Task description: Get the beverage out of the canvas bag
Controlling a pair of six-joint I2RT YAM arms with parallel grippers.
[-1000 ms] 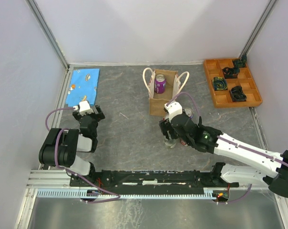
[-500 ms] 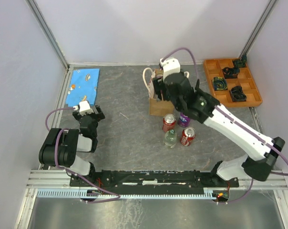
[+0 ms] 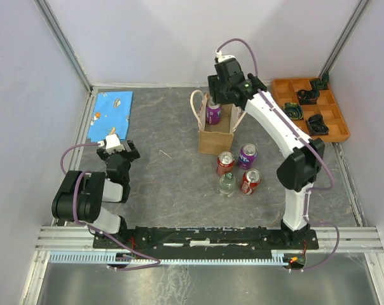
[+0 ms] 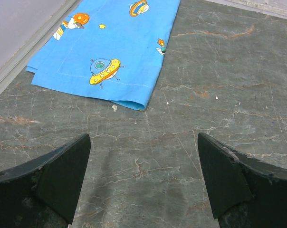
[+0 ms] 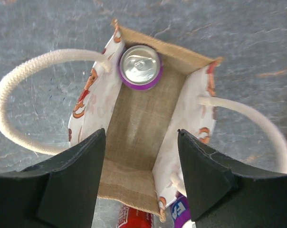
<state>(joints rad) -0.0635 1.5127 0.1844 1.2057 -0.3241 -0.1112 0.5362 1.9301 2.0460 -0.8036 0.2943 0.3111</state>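
Observation:
The tan canvas bag (image 3: pixel 216 141) stands open at mid table with cream loop handles. A purple can (image 3: pixel 213 113) stands upright inside it at the far end. My right gripper (image 3: pixel 225 96) hovers above the bag's far rim, open and empty. In the right wrist view the gripper (image 5: pixel 141 137) looks straight down into the bag (image 5: pixel 138 118). The purple can's silver top (image 5: pixel 139 66) shows ahead of the fingertips. My left gripper (image 3: pixel 119 151) rests low at the left, far from the bag; in its wrist view it (image 4: pixel 143 142) is open over bare table.
Two red cans (image 3: pixel 225 162) (image 3: pixel 250 180), a purple can (image 3: pixel 247 154) and a clear bottle (image 3: pixel 227 184) stand in front of the bag. An orange compartment tray (image 3: pixel 295 132) sits at the back right. A blue printed cloth (image 3: pixel 112 111) lies at the back left.
My right arm rose from the drinks in front of the bag and swung back over the bag's opening. The left arm has not moved.

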